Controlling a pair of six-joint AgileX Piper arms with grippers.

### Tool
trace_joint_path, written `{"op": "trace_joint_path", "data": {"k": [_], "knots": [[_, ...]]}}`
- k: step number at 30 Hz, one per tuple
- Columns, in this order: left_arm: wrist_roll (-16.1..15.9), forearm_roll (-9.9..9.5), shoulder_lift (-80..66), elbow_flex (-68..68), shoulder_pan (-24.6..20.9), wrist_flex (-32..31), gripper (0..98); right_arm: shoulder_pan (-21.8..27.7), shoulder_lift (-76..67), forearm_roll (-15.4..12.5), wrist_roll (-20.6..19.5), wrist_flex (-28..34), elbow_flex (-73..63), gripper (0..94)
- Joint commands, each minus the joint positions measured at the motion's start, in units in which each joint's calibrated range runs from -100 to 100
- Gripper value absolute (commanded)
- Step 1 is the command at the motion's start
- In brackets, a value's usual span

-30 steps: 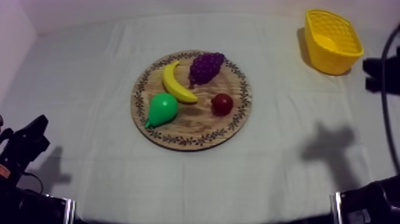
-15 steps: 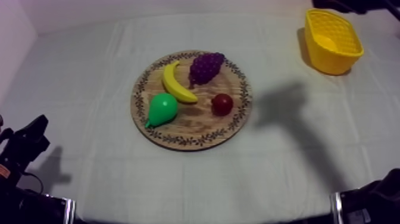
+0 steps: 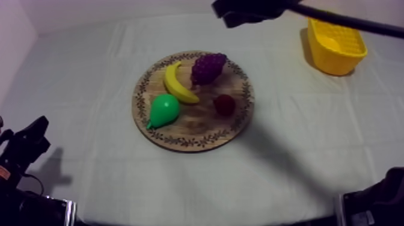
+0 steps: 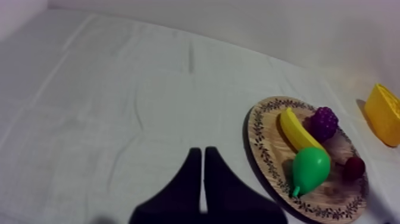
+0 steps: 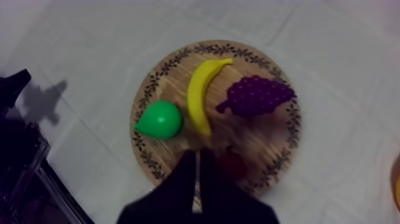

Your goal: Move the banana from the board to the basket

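Observation:
The yellow banana (image 3: 177, 84) lies on the round wooden board (image 3: 198, 141), at its back left, between the green pear (image 3: 163, 110) and the purple grapes (image 3: 208, 67). My right gripper (image 3: 231, 12) hangs high over the table's far side, behind the board. In the right wrist view its fingers lie together as a narrow wedge (image 5: 197, 158), shut on nothing, above the board's near part, with the banana (image 5: 201, 95) just beyond them. My left gripper (image 4: 202, 156) is shut on nothing and rests low at the front left (image 3: 36, 133), well apart from the board. The yellow basket (image 3: 335, 42) stands at the back right.
A small red fruit (image 3: 224, 105) sits on the board's right side, in the right arm's shadow. The right arm (image 3: 355, 24) crosses above the basket. Bare cloth surrounds the board. The left arm's dark base (image 5: 15, 149) sits off to the board's left.
My right arm has swung from the right edge up and left to above the back of the board. Its shadow has slid left onto the red fruit. The left arm is still.

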Motion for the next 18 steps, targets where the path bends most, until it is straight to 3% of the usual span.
{"op": "trace_joint_path", "data": {"k": [1, 18], "knots": [[-0.01, 0.00, 0.00, 0.03, 0.00, 0.02, 0.1, -0.55, 4.18, -0.21, -0.31, -0.37, -2.60, 0.3], [0.00, 0.05, 0.00, 0.03, 0.00, 0.02, 0.1, -3.11, 26.09, 1.27, -5.63, -7.36, -15.38, 1.9]]}}
